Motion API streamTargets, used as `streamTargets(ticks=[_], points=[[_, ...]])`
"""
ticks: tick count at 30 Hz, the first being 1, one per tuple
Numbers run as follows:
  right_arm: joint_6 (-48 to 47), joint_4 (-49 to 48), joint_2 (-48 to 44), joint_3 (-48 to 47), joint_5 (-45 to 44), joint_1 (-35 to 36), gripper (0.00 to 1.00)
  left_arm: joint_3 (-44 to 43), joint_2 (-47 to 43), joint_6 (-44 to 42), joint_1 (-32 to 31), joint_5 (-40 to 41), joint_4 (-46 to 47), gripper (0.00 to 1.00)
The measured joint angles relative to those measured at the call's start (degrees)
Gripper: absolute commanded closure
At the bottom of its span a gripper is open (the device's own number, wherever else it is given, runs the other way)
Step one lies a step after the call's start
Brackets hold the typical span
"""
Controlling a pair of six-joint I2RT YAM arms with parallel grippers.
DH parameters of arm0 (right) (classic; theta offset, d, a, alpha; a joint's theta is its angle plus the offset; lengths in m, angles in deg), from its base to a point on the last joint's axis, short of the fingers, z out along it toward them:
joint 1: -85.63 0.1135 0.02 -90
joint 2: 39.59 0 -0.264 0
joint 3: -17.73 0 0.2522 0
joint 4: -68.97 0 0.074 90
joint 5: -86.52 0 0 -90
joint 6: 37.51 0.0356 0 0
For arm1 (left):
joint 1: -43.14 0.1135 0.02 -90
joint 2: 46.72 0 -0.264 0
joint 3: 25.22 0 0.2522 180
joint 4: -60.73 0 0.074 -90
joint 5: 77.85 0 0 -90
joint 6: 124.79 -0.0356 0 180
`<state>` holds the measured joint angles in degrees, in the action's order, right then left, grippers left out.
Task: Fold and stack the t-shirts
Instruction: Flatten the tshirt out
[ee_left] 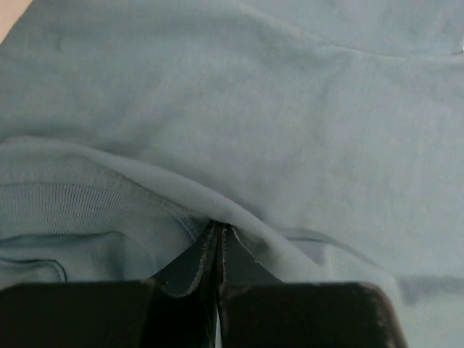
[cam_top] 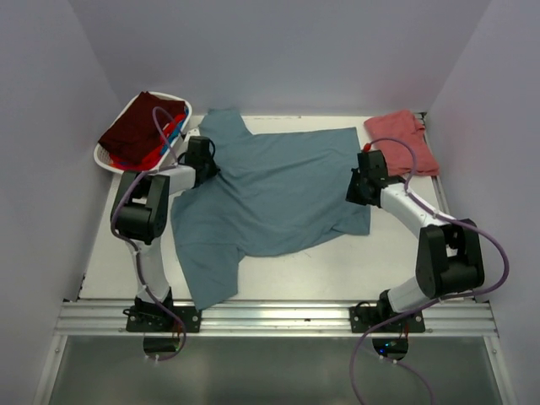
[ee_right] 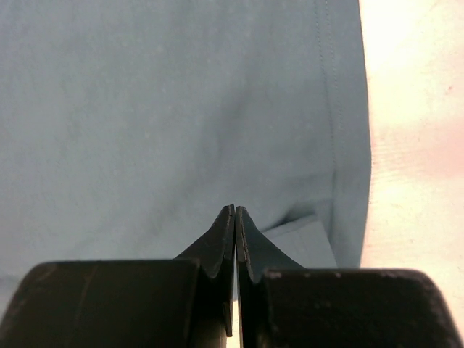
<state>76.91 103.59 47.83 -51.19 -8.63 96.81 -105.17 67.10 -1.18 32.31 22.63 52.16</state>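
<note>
Top external: left gripper (cam_top: 207, 173) clamps teal t-shirt (cam_top: 278, 198), right gripper is shut empty above it

White table (cam_top: 295, 277), teal t-shirt (cam_top: 270, 198) spread, salmon t-shirt (cam_top: 403, 139), basket (cam_top: 99, 155)

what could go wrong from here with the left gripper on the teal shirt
1. The left gripper is shut on just a thin ridge of the teal shirt by the collar, so it may slip out on lifting.
2. The right gripper is shut at the hem, but no pinched cloth shows; it may lift nothing.
3. The salmon shirt lies close beside that arm and may get dragged.
</note>
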Motion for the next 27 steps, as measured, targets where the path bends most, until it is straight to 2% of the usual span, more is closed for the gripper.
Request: streamTargets(ticks=[6,9,10,12,13,16,21,27], points=[[0.63,2.19,-0.42,1.53,-1.42,0.0,0.98,-11.23,7.65,-0.26,0.76,-3.91,-2.03,1.0],[1.07,3.74,-0.42,2.45,-1.92,0.0,0.79,-14.19,9.51,-0.26,1.42,-6.14,-2.8,1.0],[1.25,4.17,-0.42,2.6,-2.25,0.0,0.74,-14.23,9.51,-0.26,1.62,-6.71,-2.99,0.83],[1.38,4.9,-0.46,2.97,-2.86,0.02,0.69,-13.75,9.05,-0.28,1.88,-8.17,-2.89,0.68],[1.44,5.27,-0.5,3.21,-3.06,0.02,0.67,-12.55,8.28,-0.09,1.9,-9.16,-2.25,0.57],[1.46,6.16,-1.09,3.85,-3.93,0.02,0.65,-5.88,2.4,0.2,1.92,-11.39,-2.8,0.44],[1.46,7.04,-2.58,4.04,-5.95,0.04,0.64,3.43,-9.53,0.22,1.53,-13.05,-6.88,0.37],[1.53,7.15,-1.49,4.02,-8.46,0.04,0.62,7.08,-21.07,-0.26,-0.94,-13.66,-8.17,0.35]])
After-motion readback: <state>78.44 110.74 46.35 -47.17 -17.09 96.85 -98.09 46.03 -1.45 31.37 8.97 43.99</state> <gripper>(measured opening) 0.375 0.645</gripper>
